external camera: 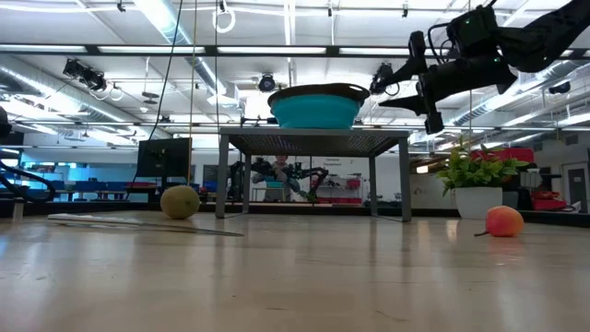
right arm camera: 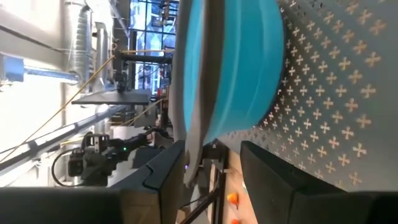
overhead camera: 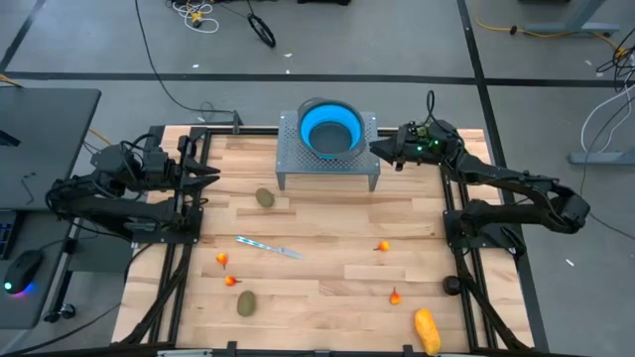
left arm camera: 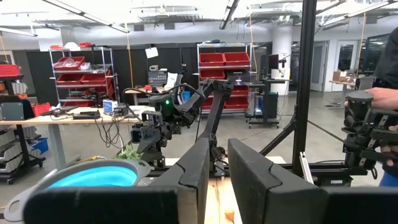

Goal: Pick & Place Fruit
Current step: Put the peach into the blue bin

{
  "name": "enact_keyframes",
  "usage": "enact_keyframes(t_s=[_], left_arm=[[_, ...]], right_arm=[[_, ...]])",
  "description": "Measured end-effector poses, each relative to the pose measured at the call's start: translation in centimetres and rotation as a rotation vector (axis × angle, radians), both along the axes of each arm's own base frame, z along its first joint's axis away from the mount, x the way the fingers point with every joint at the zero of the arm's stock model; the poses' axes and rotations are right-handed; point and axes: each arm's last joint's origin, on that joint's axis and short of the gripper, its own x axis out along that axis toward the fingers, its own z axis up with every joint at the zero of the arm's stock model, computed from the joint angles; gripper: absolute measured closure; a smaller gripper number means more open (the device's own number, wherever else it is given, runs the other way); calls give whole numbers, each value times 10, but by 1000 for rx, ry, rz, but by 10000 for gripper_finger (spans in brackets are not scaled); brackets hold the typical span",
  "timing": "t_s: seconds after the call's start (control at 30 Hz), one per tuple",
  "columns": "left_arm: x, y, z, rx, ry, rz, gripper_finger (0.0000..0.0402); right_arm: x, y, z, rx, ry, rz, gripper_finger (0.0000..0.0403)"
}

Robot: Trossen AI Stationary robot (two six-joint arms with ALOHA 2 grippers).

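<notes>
A blue bowl [overhead camera: 330, 129] stands on a perforated metal stand [overhead camera: 298, 164] at the table's far middle. One kiwi [overhead camera: 265, 197] lies in front of the stand, another kiwi [overhead camera: 246, 302] near the front left. A yellow-orange fruit [overhead camera: 427, 330] lies at the front right. Several tiny red-orange fruits lie scattered, such as one [overhead camera: 383, 246] right of centre. My right gripper [overhead camera: 379, 151] hovers open beside the stand's right end, level with the bowl [right arm camera: 230, 68], holding nothing. My left gripper [overhead camera: 213, 177] waits at the left edge, its fingers a narrow gap apart [left arm camera: 217, 149].
A slim silvery knife [overhead camera: 268, 246] lies left of centre on the wood. Black frame rails [overhead camera: 451, 228] run along both sides of the table. A potted green plant [external camera: 479, 180] shows beyond the right side. A person's hand [left arm camera: 385, 99] shows in the room behind.
</notes>
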Motion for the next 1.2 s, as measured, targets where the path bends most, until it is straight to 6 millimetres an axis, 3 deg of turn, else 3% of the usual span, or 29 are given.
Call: enact_keyframes(t_s=[0.4, 0.7, 1.0, 1.2], left_arm=[[0, 0, 0, 0, 0, 0, 334], [0, 0, 0, 0, 0, 0, 334], [0, 0, 0, 0, 0, 0, 334], [0, 0, 0, 0, 0, 0, 334]], right_arm=[[-20, 18, 27, -97, -91, 26, 240], [-28, 25, 30, -96, -63, 29, 240], [-36, 32, 41, -266, -89, 39, 240], [-38, 34, 43, -482, -56, 53, 240]])
